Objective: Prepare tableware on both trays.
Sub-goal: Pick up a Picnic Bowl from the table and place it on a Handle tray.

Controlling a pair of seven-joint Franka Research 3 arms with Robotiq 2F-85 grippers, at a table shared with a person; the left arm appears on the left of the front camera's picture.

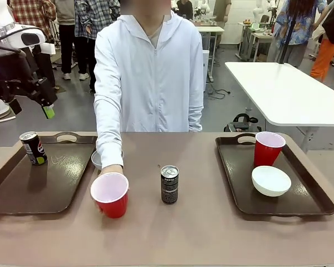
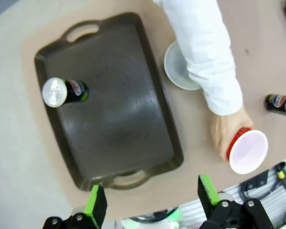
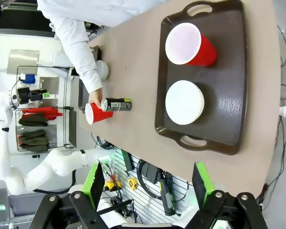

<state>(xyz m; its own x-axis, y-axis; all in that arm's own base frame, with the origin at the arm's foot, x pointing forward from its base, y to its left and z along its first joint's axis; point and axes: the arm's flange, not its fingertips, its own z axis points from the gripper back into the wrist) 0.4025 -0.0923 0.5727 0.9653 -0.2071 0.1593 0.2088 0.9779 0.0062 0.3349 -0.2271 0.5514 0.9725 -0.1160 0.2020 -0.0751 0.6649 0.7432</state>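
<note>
I see the left tray (image 1: pixel 50 189) carrying one dark can (image 1: pixel 33 148), upright in its ten o'clock corner. The right tray (image 1: pixel 239 178) holds a red cup (image 1: pixel 267 149) at twelve o'clock of a white bowl (image 1: pixel 271 181), the two just beside each other. Between the trays, on the bare bench (image 1: pixel 211 233), the second can (image 1: pixel 169 184) stands upright. At its nine o'clock the person's hand (image 1: pixel 108 169) grips the second red cup (image 1: pixel 110 194). The second bowl (image 1: pixel 96 160) sits at that cup's eleven o'clock, partly behind the sleeve (image 1: pixel 108 128). My left gripper (image 2: pixel 151 195) hangs released high above the left tray, grasping nothing. My right gripper (image 3: pixel 148 183) is spread wide and empty, high above the bench on the right tray's side.
</note>
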